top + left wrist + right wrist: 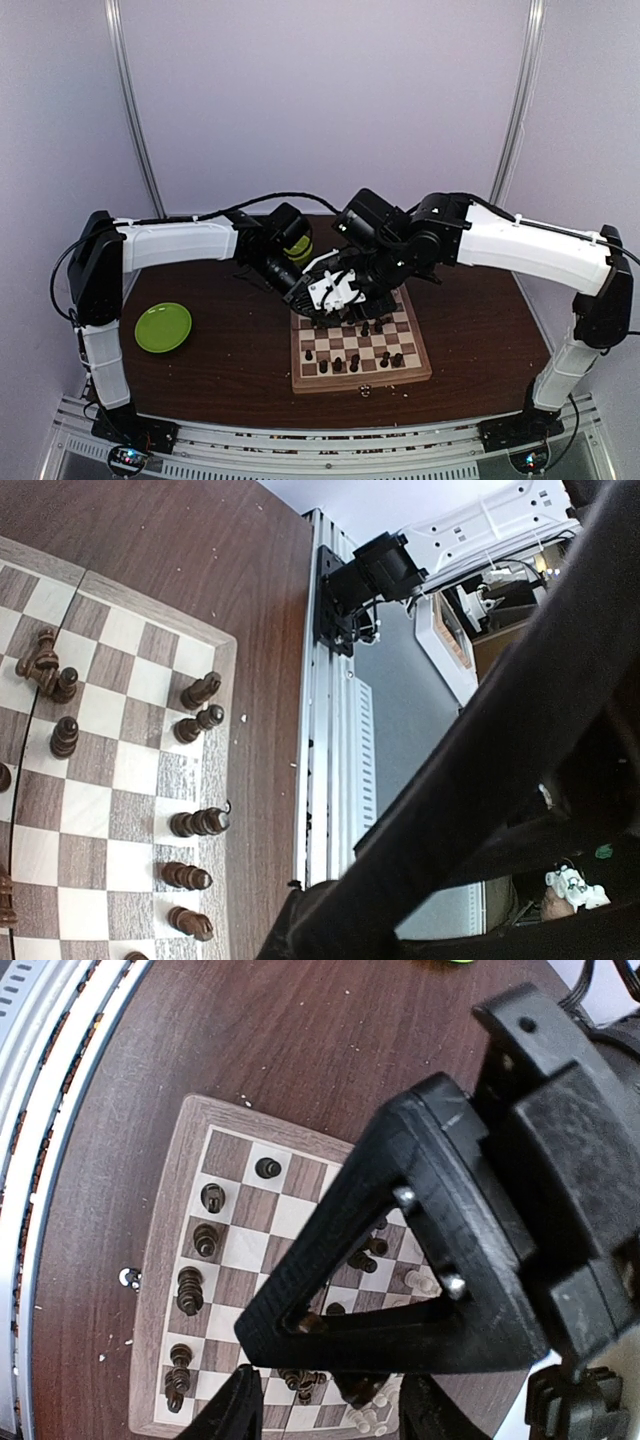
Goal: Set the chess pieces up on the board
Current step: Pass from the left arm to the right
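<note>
Two arms crowd the far edge of the board. Most chess pieces stand on its near rows, basewards of both claws. My right gripper is spread, holding nothing I can see. I cannot tell the left gripper's state. Free room lies nearside.

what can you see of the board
The board is a square wooden chessboard, with light and dark brown checks inside a pale wood rim. It lies flat on the dark brown table, close to the front edge and slightly askew. On its near rows stand dark pieces, a few of them leaning together, and some cream pieces sit farther in. The arms hang over its far half and hide that part in the top view.
</note>
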You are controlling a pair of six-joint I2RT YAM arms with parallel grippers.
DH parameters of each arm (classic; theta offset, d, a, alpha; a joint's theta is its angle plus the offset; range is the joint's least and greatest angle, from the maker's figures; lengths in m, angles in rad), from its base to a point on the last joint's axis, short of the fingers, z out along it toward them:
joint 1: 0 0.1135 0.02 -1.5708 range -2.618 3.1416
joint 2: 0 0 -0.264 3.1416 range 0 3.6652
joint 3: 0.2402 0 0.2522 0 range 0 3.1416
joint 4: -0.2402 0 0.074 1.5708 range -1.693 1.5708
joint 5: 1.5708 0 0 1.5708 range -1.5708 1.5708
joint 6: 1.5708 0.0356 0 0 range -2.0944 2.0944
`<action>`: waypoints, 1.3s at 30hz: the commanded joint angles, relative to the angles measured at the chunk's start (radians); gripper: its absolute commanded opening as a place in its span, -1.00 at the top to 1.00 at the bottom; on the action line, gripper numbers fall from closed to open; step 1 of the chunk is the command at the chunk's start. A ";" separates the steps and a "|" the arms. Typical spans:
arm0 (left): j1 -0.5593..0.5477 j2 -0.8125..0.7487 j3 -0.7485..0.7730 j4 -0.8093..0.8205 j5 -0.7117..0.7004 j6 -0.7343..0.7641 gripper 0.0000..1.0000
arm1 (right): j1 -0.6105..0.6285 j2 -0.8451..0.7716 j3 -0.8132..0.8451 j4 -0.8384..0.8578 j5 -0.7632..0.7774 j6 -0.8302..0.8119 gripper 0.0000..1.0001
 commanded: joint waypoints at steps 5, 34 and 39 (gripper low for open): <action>-0.011 0.013 0.016 0.011 0.050 -0.010 0.83 | 0.043 0.038 0.037 -0.049 0.059 -0.065 0.09; -0.012 0.019 0.016 0.000 0.066 -0.010 0.89 | 0.090 0.065 -0.034 -0.067 0.184 -0.108 0.49; -0.011 0.021 0.016 0.000 0.070 -0.010 0.89 | 0.097 0.077 -0.041 -0.055 0.215 -0.119 0.59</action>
